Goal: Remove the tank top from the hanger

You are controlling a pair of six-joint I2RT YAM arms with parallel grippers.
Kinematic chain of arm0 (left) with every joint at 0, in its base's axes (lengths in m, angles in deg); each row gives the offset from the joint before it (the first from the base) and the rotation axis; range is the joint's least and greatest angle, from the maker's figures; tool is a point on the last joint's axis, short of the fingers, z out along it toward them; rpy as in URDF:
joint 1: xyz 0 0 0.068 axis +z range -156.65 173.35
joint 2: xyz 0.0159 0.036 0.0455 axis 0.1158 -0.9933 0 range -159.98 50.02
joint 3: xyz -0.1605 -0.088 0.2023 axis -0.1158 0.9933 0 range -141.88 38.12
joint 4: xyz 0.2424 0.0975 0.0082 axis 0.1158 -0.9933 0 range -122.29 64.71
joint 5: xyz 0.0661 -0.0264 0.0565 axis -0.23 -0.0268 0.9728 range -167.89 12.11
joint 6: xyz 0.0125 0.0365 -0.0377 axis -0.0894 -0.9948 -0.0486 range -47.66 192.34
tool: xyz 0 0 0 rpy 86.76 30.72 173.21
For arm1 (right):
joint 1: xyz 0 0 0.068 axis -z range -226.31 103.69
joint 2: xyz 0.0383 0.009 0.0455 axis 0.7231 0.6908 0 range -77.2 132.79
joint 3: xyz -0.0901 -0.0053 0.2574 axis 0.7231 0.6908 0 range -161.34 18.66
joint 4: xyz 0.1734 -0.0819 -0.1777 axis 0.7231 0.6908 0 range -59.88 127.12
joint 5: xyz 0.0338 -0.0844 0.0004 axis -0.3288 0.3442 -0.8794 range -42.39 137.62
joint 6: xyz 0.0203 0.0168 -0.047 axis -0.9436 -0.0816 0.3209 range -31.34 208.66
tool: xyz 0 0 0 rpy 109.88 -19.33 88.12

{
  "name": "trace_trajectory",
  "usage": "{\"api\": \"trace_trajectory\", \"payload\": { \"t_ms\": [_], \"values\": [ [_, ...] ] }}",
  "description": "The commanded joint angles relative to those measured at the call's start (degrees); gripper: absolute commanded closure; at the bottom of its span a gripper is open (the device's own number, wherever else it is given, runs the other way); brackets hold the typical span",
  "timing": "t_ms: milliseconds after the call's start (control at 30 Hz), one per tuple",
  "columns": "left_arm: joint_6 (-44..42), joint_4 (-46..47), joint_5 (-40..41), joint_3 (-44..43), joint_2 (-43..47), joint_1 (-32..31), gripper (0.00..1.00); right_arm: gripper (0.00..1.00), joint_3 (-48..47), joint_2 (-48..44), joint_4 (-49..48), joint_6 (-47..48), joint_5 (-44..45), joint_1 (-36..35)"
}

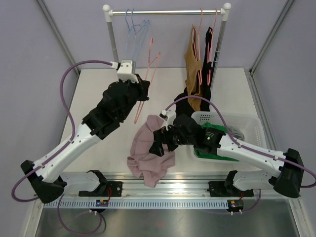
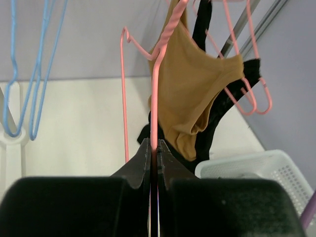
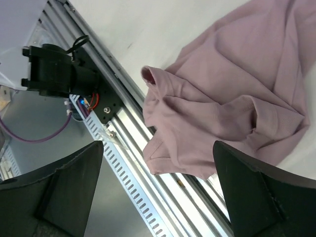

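Seen from above, a white table (image 1: 94,89) has two robot arms bolted at its near edge and a clothes rack (image 1: 165,12) standing at its far edge.

The left arm reaches up and toward the far side. The left gripper (image 2: 154,148) has its fingers pressed together on the thin wire of a pink hanger (image 2: 154,103). The wrist view shows the wire rising straight up out of the pinch to a twisted neck and hook. In the overhead view the hanger hangs tilted in the air over the far left-centre of the table, in front of the rack.

The tank top (image 1: 148,148), a dusty mauve, lies crumpled on the near centre of the table, well apart from the hanger. Its near edge drapes over the metal rail (image 1: 187,185) that runs along the front of the table.

The right arm stretches leftward from the near right corner. The right gripper (image 3: 155,148) hangs well above the tank top with its fingers spread wide and nothing between them.

On the rack, blue hangers (image 1: 136,34) hang at the left. At the right, pink hangers carry a tan garment (image 1: 193,69) and a black garment (image 1: 208,74). A white basket (image 1: 247,121) sits on the right side of the table, behind the right arm, with something green in it.
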Motion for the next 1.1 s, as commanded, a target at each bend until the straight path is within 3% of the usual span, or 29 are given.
{"api": "trace_trajectory", "payload": {
  "t_ms": [0, 333, 667, 767, 1000, 1033, 1067],
  "values": [
    [1.7, -4.1, 1.3, -7.9, -4.2, 1.2, 1.00, 0.00, 1.4, -2.7, -4.0, -1.4, 5.1, -0.3],
    [2.4, -7.6, -7.8, -29.8, -20.4, 12.5, 1.00, 0.01, 8.8, -12.4, -3.0, -2.5, 8.3, -0.3],
    [0.9, -14.3, -12.0, -52.7, -38.6, 19.3, 1.00, 0.01, 12.5, -21.0, -1.6, -3.2, 9.4, -0.3],
    [2.3, -15.5, -12.9, -55.2, -42.0, 20.5, 1.00, 0.01, 13.5, -22.3, -1.6, -3.2, 9.4, -0.2],
    [4.6, -12.7, -14.8, -48.4, -40.1, 21.5, 1.00, 0.00, 14.7, -20.6, -1.3, -2.2, 9.5, -0.3],
    [4.8, -12.7, -14.8, -47.5, -39.4, 21.4, 0.96, 0.00, 14.6, -19.9, -1.0, -2.2, 9.5, -0.2],
    [5.2, -12.1, -14.9, -46.5, -38.6, 21.4, 0.81, 0.01, 14.0, -19.1, -0.9, -1.9, 9.5, -0.2]
  ]
}}
